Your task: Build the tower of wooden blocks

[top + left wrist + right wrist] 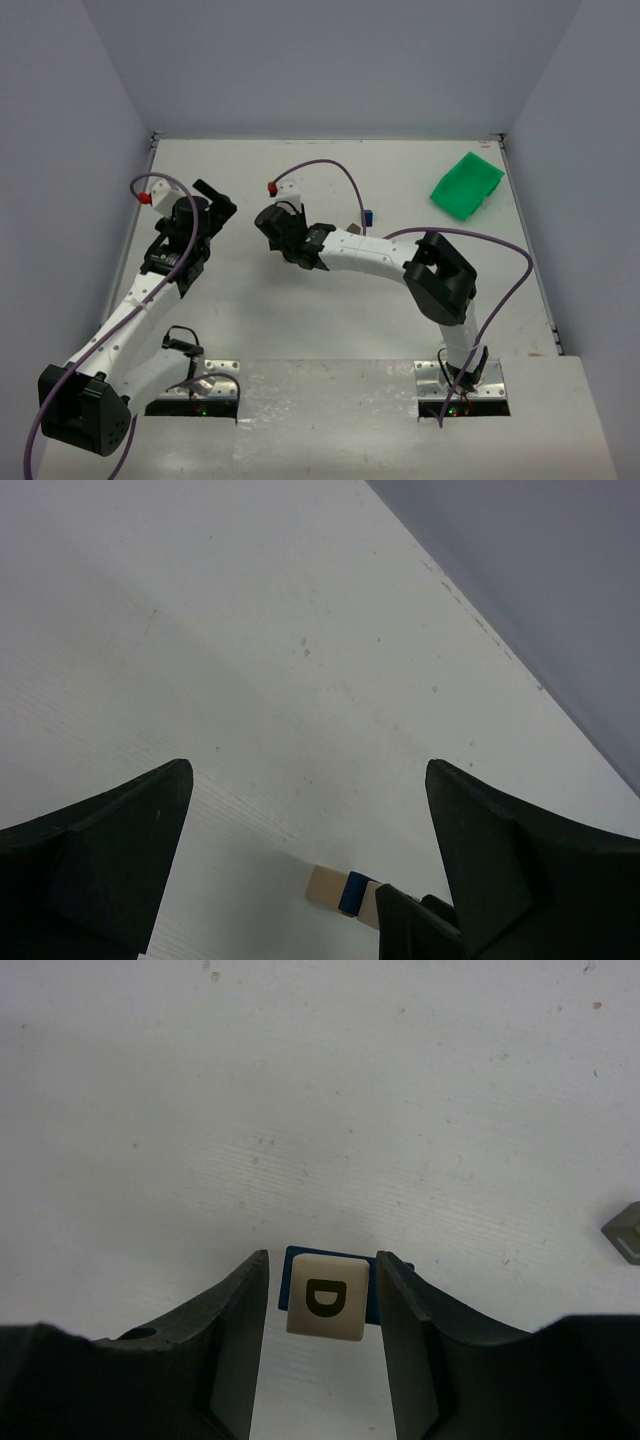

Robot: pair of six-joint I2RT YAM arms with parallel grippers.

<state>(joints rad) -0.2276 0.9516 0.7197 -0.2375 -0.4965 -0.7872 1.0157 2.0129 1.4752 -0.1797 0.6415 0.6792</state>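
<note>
In the right wrist view a tan block marked "D" (325, 1297) lies on a wider dark blue block (287, 1265), a small stack. My right gripper (322, 1260) straddles it with the jaws slightly apart: bare table shows between the left finger and the blue block, and the right finger is at its edge. In the top view the right gripper (272, 222) hides the stack. The left wrist view shows the stack (347, 892) from the side as tan, blue, tan, next to a dark right finger (410, 925). My left gripper (308, 770) is wide open and empty, left of the stack (222, 200).
A green plastic bin (467, 185) sits at the back right. A loose blue block (368, 217) with something tan beside it lies behind the right forearm. A grey block corner (625, 1232) shows at the right edge of the right wrist view. Walls enclose the table.
</note>
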